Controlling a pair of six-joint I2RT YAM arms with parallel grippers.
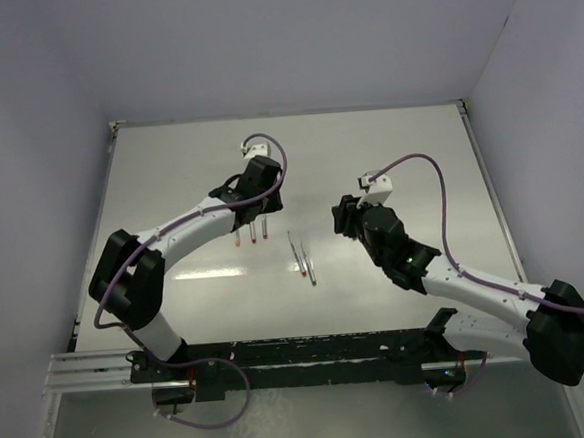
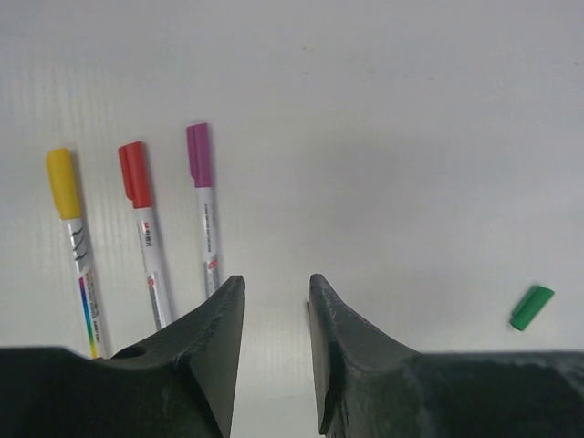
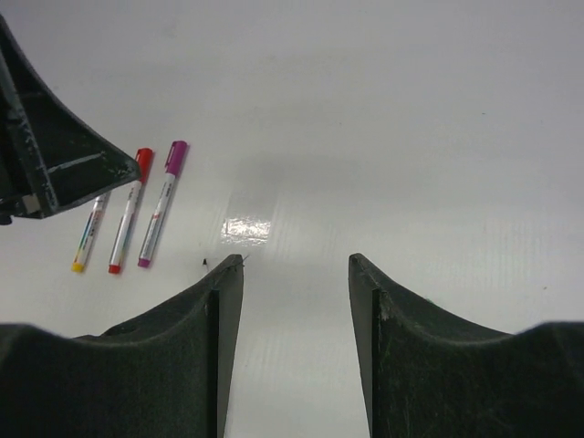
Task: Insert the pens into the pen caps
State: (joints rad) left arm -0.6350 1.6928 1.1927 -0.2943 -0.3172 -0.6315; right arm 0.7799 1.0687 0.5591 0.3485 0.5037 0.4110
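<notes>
Left pincer (image 2: 276, 283) hangs parted and empty beside three capped pens (image 2: 144, 228); you should centre it squarely across an uncapped pen before closing gently.

A white table (image 1: 387, 142) lies under the right gripper (image 3: 297, 265), a glare (image 3: 246, 228) just ahead and pale lilac walls (image 1: 260, 41) beyond.

Left arm (image 1: 188, 231): white curved link between bulky black joints.
Right arm (image 1: 477, 288): same white and black build; small green light (image 1: 409, 262) on the black forearm.
Cables (image 1: 284, 164): thin, purple, looping off each wrist.
Left gripper (image 2: 276, 297): two matte black wedge fingers (image 2: 214, 347), grainy surface.
Right gripper (image 3: 297, 274): matching black wedges, pale scuffs along the edges.
Base frame (image 1: 311, 354): black, on a silver rail (image 1: 82, 369) at the near edge.
</notes>
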